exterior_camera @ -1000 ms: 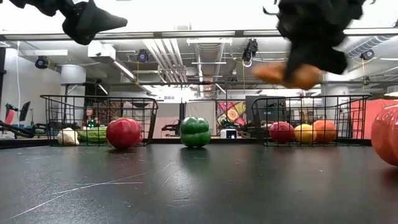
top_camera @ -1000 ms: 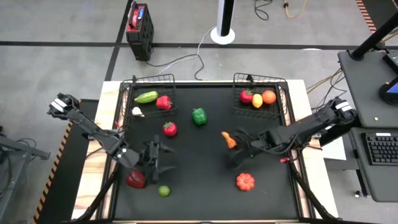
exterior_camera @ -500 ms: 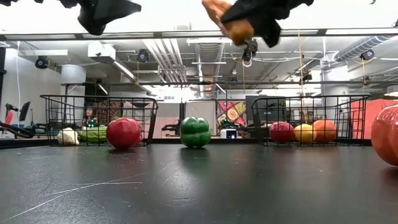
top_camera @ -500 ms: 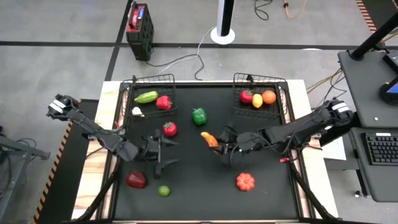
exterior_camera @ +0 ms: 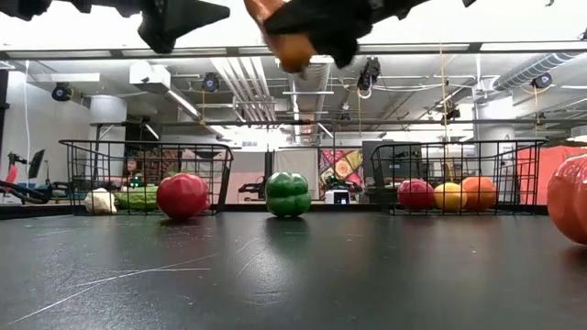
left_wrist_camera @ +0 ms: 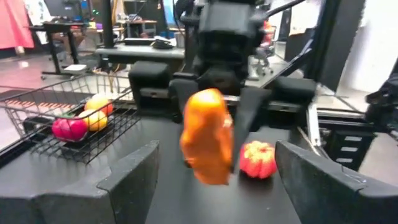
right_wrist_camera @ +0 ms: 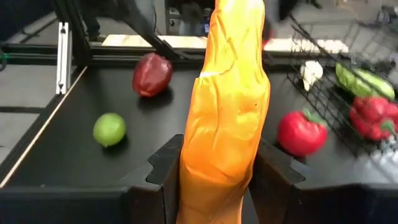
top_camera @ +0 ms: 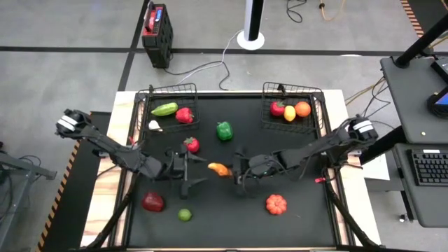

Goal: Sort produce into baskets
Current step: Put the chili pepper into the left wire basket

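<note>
Carrot (right_wrist_camera: 224, 112), orange, long, ridged, tapered, pinched between right gripper (top_camera: 231, 170) fingers (right_wrist_camera: 165, 171)

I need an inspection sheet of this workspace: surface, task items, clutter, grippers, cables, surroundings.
Surface: black table, loose produce on it.
Job's things: left basket holds green and red pieces; right basket holds three fruits; carrot held in the air.
Clutter: nothing seen.
Grippers: right gripper shut on carrot; left gripper open, facing it.
Cables: white cable on the floor behind the table.
Surroundings: desk with keyboard at the right.
</note>
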